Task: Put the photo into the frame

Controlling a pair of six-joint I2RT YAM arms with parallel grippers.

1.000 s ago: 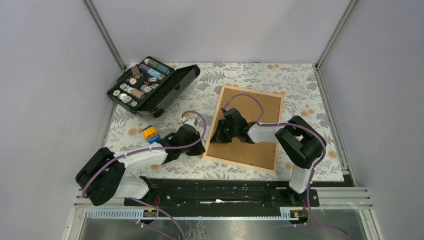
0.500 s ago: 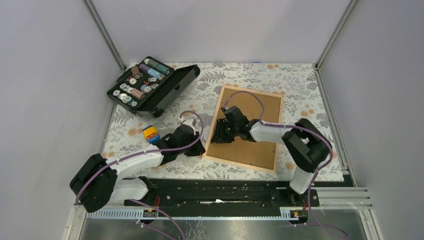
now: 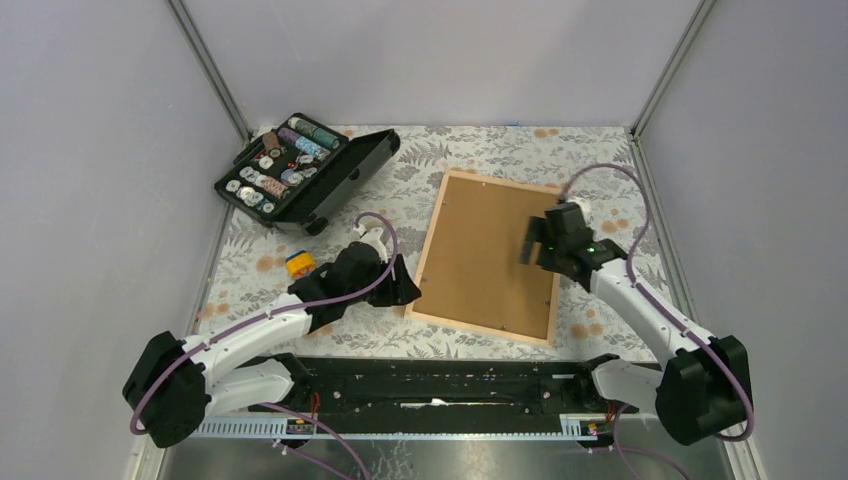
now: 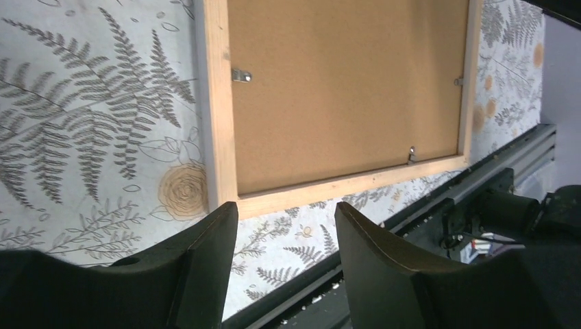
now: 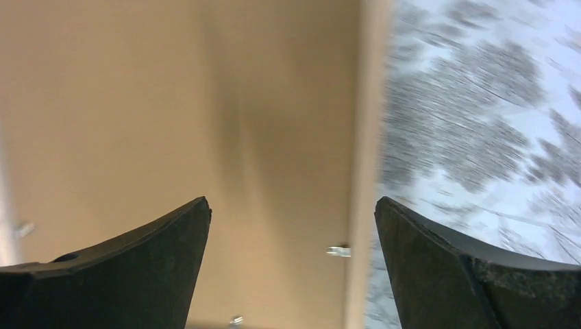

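Under right claw, spread wide, empty: frame, backing board seated, photo hidden. Left claw open, empty. Seemingly not done.

Soft, even light is filling the overhead view, and the arms are casting only faint shadows on the tablecloth. The right wrist view is smearing with motion blur, the tablecloth's pattern streaking. The left wrist view is showing the frame crisply.
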